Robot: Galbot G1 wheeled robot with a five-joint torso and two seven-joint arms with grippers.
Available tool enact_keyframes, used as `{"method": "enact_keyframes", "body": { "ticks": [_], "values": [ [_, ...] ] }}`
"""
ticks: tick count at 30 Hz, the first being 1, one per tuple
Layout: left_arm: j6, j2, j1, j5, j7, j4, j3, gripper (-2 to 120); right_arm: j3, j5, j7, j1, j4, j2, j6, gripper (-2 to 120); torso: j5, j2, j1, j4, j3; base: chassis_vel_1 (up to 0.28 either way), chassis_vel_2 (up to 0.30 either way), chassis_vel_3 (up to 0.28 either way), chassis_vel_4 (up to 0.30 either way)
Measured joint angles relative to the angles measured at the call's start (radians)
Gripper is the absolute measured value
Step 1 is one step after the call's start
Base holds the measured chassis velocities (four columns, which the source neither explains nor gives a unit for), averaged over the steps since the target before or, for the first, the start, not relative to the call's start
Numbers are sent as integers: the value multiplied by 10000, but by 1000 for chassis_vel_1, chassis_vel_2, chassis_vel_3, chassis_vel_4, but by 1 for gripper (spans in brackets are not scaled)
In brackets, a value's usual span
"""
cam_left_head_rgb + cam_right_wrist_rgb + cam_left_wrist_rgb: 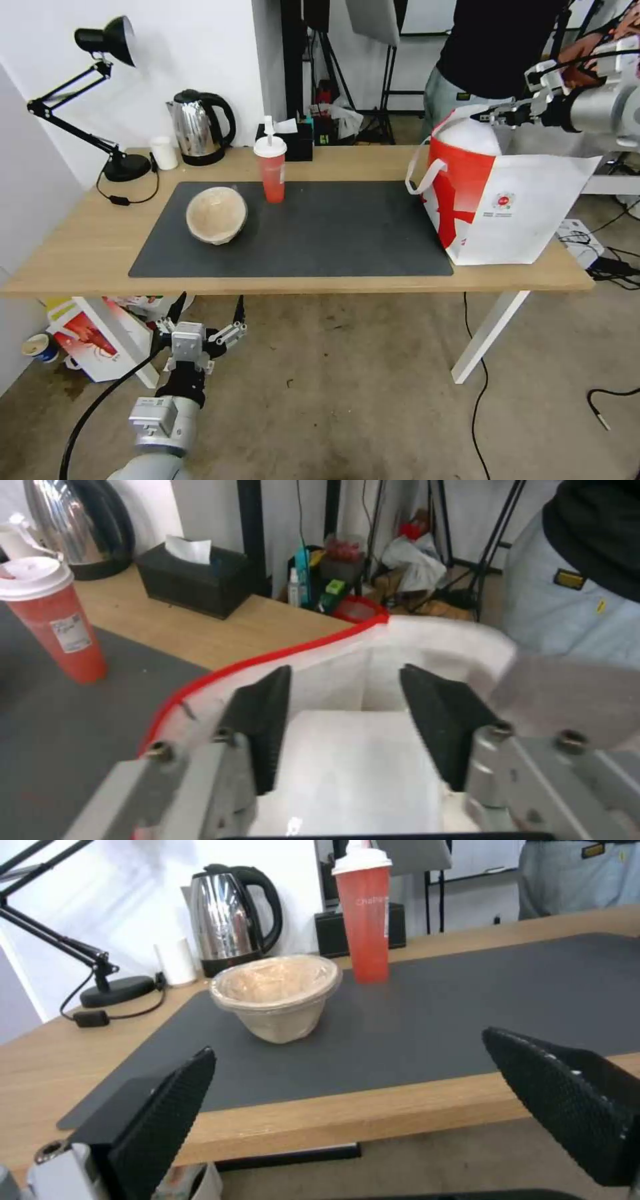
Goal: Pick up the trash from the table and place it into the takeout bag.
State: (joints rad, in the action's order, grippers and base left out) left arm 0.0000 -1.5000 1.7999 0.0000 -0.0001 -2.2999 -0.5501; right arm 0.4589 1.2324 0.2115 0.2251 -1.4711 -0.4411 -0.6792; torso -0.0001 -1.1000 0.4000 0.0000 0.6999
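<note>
While the R gripper (343, 700) hangs with jaws apart over the takeout bag (513, 200) mouth, white bowl (467, 137) sitting in it, lift straight up, avoid handles. L gripper (208, 310) idles open below table (67, 247); beige bowl (216, 215), red cup (271, 170) remain on mat.

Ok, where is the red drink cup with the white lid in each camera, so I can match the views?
Head view: red drink cup with white lid stands at the dark grey mat's far edge, right of the round beige bowl.
Left wrist view: cup stands behind the bowl.
Right wrist view: cup stands apart from the white takeout bag.
Shared landmark: steel kettle.
</note>
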Motion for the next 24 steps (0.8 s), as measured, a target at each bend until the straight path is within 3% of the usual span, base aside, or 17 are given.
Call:
{"method": "enact_keyframes", "body": {
  "ticks": [3,5,7,14,24],
  "values": [
    [0,0,0,0,0,0,0,100,38,17,-44,45,-12,-4,-8,61,0,0,0,0,1,0,0,0,0],
    [0,0,0,0,0,0,0,100,38,17,-44,45,-12,-4,-8,61,0,0,0,0,1,0,0,0,0],
    [0,0,0,0,0,0,1,100,87,20,-70,76,-66,-11,-19,78,0,0,0,0,0,0,0,0,0],
    [0,0,0,-1,0,0,0,100,298,8,-85,283,-66,-66,-36,99,0,0,0,0,0,0,0,0,0],
    [0,0,0,0,0,0,0,100,325,5,-93,401,-82,-157,-41,100,0,0,0,1,0,0,0,0,0]
  ]
}}
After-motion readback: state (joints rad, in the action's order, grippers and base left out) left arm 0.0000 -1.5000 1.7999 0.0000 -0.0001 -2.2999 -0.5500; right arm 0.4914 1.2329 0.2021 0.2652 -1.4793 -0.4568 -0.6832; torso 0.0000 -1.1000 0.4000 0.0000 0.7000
